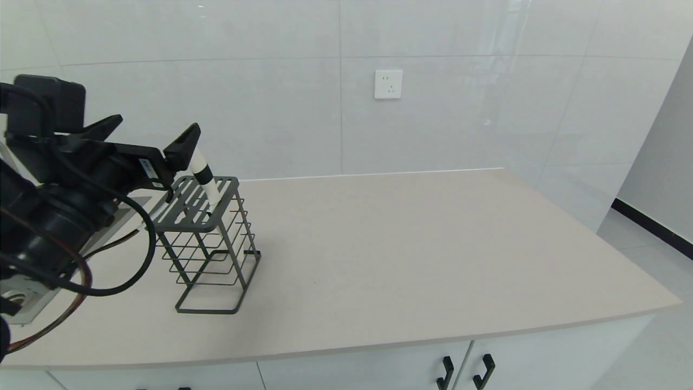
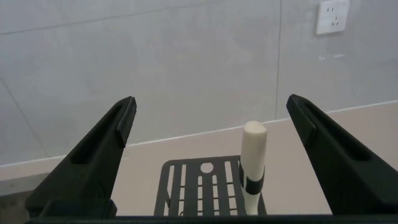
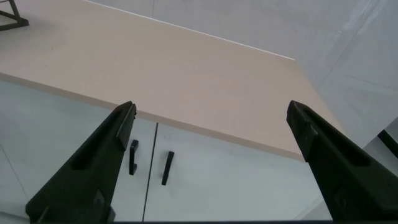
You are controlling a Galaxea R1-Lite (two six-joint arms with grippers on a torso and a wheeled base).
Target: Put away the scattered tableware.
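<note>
A dark wire utensil rack (image 1: 208,244) stands on the left part of the beige counter (image 1: 406,244). A utensil with a white handle and a black band (image 1: 204,177) stands tilted in a slot of the rack's top. My left gripper (image 1: 156,125) hovers open just above and to the front-left of the rack. In the left wrist view the white handle (image 2: 254,160) rises between my open left gripper (image 2: 211,112), touching neither finger, with the slotted rack top (image 2: 196,190) beneath. My right gripper (image 3: 211,111) is open and holds nothing, out in front of the counter's front edge (image 3: 186,118).
A wall socket (image 1: 388,84) sits on the tiled wall behind. White cabinet doors with black handles (image 1: 446,371) lie under the counter. A grey recessed fixture (image 1: 21,303) borders the counter at far left. The counter's right end drops to the floor.
</note>
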